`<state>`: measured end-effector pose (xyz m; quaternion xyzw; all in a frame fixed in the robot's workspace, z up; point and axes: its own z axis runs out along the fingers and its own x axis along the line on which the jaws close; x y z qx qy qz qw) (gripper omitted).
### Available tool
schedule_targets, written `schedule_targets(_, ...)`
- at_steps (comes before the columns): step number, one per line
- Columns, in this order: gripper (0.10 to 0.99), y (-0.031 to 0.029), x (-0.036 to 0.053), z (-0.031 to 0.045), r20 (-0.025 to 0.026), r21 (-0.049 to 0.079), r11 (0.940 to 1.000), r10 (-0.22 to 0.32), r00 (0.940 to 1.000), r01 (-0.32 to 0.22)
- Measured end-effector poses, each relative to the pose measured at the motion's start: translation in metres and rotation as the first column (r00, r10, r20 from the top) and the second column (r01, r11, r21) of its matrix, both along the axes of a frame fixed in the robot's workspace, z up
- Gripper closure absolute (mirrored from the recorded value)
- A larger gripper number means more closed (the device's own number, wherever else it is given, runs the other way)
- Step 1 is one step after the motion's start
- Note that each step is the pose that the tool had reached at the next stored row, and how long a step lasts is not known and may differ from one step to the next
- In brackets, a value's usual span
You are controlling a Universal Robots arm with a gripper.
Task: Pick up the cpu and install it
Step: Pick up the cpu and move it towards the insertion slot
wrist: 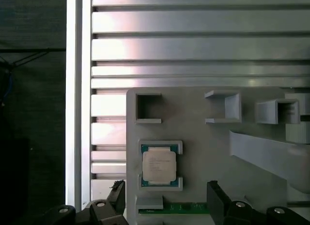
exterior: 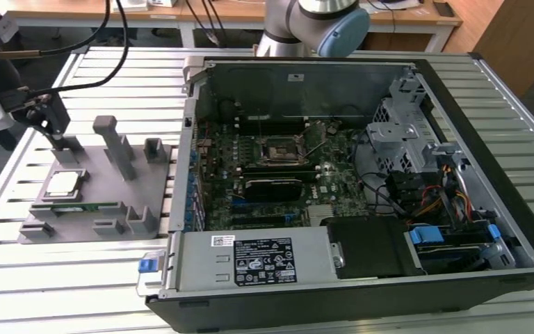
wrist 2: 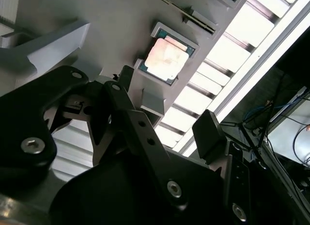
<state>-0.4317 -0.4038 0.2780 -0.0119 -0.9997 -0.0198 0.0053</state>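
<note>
The cpu [exterior: 63, 183] is a small silvery square chip lying flat in a framed pocket of the grey fixture [exterior: 100, 177], at the exterior view's left. It appears as the cpu [wrist: 159, 164] in the first wrist view and the cpu [wrist 2: 167, 58] in the second. My gripper [exterior: 52, 129] hangs above the fixture's far end, a short way behind the chip and apart from it. Both wrist views show the black fingers [wrist: 215, 196] spread wide with nothing between them. The black socket frame [exterior: 281, 151] sits in the middle of the motherboard inside the open computer case [exterior: 489, 125].
A green memory stick [exterior: 77, 207] lies in a fixture slot just in front of the chip. Grey posts [exterior: 119, 146] rise from the fixture beside it. Cables [exterior: 91, 42] trail from the gripper. The arm's base [exterior: 313, 28] stands behind the case on the slatted metal table [exterior: 53, 278].
</note>
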Motion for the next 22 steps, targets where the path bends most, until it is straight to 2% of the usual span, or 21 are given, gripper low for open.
schedule_targets(6, 0.325, -0.0001, 0.0000, -0.0074, -0.0035, 0.007, 1.0000, 0.000, 1.0000, 0.000)
schedule_targets(22, 0.325, -0.0009, 0.0000, -0.0335, -0.0037, 0.010, 0.9999, 0.000, 1.0000, 0.000)
